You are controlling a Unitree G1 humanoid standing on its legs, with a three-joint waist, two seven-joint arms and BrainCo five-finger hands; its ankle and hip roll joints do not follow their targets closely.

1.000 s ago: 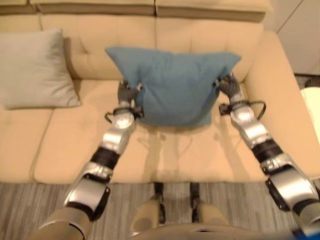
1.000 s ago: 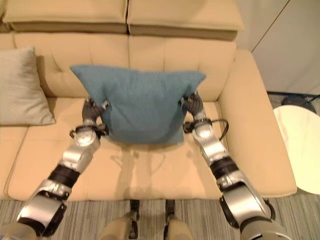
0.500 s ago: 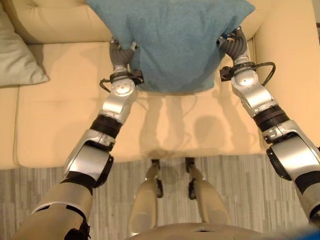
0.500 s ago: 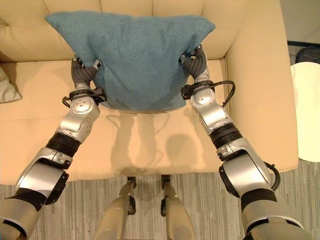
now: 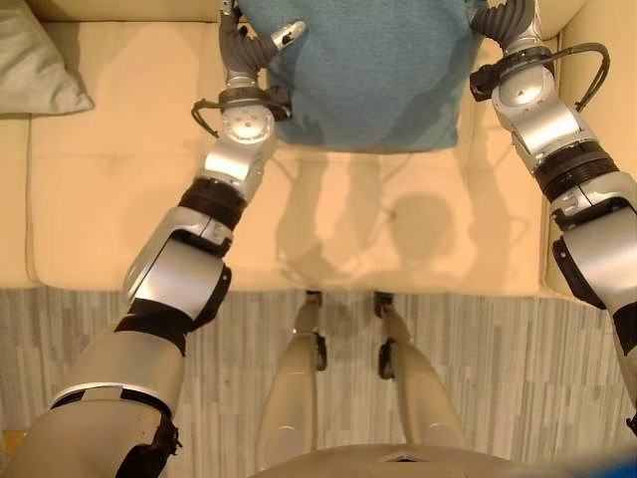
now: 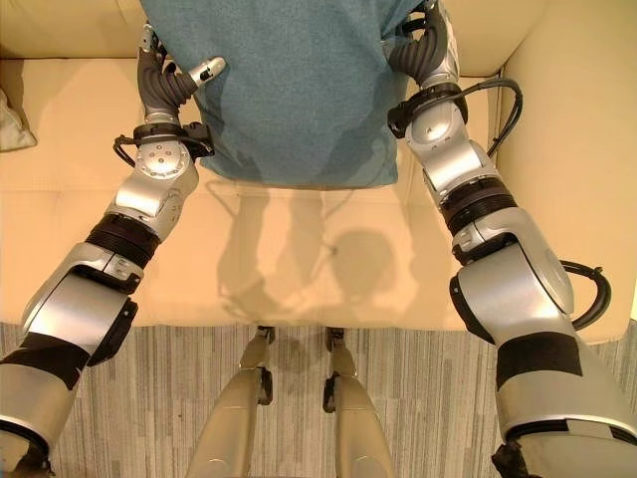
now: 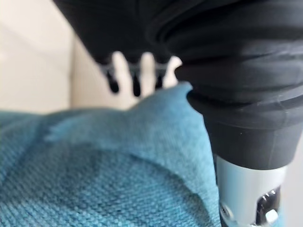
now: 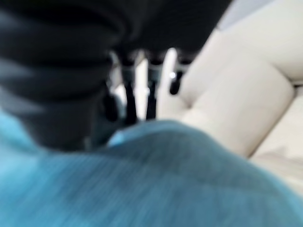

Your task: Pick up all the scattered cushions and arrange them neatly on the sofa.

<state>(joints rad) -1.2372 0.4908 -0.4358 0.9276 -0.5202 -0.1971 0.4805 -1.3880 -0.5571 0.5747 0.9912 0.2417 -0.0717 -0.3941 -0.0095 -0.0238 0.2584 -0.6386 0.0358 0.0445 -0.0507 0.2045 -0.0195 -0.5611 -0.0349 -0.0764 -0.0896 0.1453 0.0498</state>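
Left hand [image 6: 164,85] and right hand [image 6: 423,50] are letting go of the teal cushion [image 6: 289,90] at its side edges, fingers spread, leaving it upright over the sofa seat's [image 6: 299,259] back edge, presumably propped against the backrest.

Blue cushion [image 6: 289,90]: coarse woven cloth, matt. Sofa [image 5: 119,189]: smooth cream upholstery, faint sheen.

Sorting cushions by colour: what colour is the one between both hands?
Teal blue cushion; clearest in the right eye view.
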